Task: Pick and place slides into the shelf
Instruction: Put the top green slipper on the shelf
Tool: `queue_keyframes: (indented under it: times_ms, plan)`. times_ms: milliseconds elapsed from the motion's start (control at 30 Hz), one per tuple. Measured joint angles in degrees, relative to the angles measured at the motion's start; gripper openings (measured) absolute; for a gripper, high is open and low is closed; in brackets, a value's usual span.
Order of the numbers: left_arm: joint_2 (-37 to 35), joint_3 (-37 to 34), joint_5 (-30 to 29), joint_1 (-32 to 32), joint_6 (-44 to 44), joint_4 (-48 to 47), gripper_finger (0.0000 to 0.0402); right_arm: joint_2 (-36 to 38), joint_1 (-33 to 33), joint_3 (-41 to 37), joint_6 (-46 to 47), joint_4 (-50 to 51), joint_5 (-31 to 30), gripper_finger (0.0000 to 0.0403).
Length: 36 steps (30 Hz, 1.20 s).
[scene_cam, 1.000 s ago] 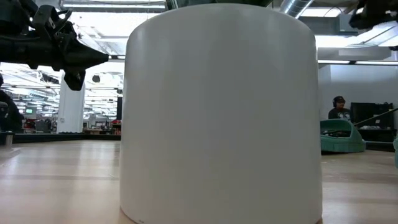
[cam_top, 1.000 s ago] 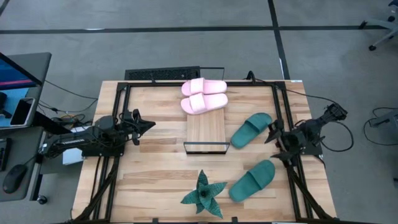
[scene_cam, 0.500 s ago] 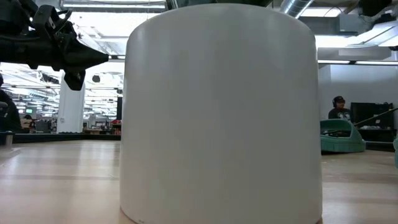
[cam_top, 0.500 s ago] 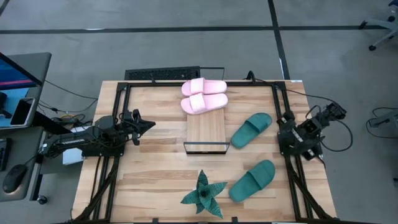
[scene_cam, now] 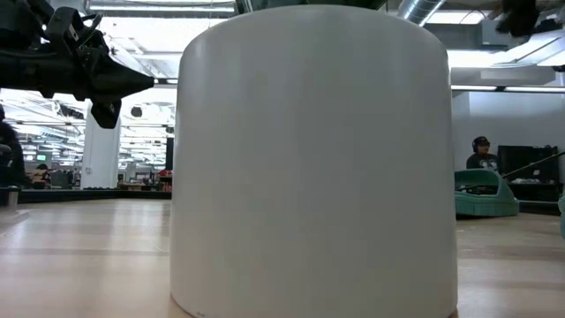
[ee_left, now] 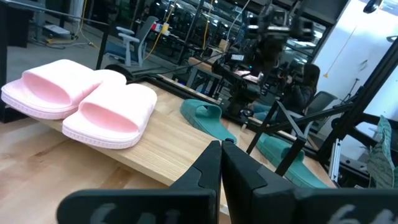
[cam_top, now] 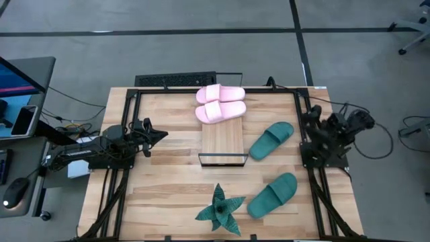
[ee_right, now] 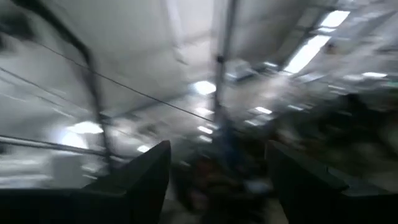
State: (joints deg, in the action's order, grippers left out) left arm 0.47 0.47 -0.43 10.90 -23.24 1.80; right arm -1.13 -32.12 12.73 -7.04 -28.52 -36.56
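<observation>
Two pale pink slides [cam_top: 220, 104] lie side by side on the far end of the slatted shelf [cam_top: 223, 144], soles down. Two teal slides [cam_top: 271, 140] [cam_top: 272, 195] lie on the tabletop to the shelf's right. My left gripper [cam_top: 163, 134] hovers shut at the table's left side and points level toward the shelf; its wrist view shows the shut fingers [ee_left: 221, 163] with the pink slides [ee_left: 81, 102] beyond them. My right gripper [cam_top: 312, 124] is at the table's right edge, raised and tipped upward, open [ee_right: 217, 180], holding nothing.
A spiky green star-shaped plant [cam_top: 220, 210] stands near the front edge, left of the nearer teal slide. A black frame [cam_top: 127, 121] runs round the table. In the low view a white cylinder [scene_cam: 313, 159] fills most of the picture. A person [scene_cam: 479, 152] sits in the room behind.
My right gripper has risen and drawn back toward the table's right edge, tipping upward and rolling at the wrist. It stays open. The slides and the shelf lie as before.
</observation>
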Motion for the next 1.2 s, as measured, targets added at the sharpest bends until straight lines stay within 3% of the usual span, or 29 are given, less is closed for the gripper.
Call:
queue_keyframes:
  times_ms: [100,267,433,733,1000,1200]
  plan:
    - [0.00,0.00,0.00,0.00,0.13,0.00,0.0000,-0.01,0.00,4.53,-2.81,10.01,-16.67,0.0254]
    - [0.00,0.00,0.00,0.00,-0.02,0.00,0.0000,0.00,0.00,11.00,-8.26,16.64,-37.53,0.0254]
    - [0.00,0.00,0.00,0.00,0.00,0.00,0.0000,0.01,-0.87,14.79,-16.20,17.77,-52.09,0.0254]
    - [0.02,0.00,0.02,0.00,0.02,0.00,0.0000,0.90,-2.54,15.91,-21.33,16.45,-53.50,0.0254]
    - [0.02,0.00,0.00,0.00,0.02,0.00,0.0000,0.86,-9.25,13.06,-21.40,17.87,-53.46,0.0253]
    - [0.02,0.00,0.02,0.00,0.03,0.00,0.0000,0.29,-9.80,9.79,-21.43,17.79,-53.48,0.0224]
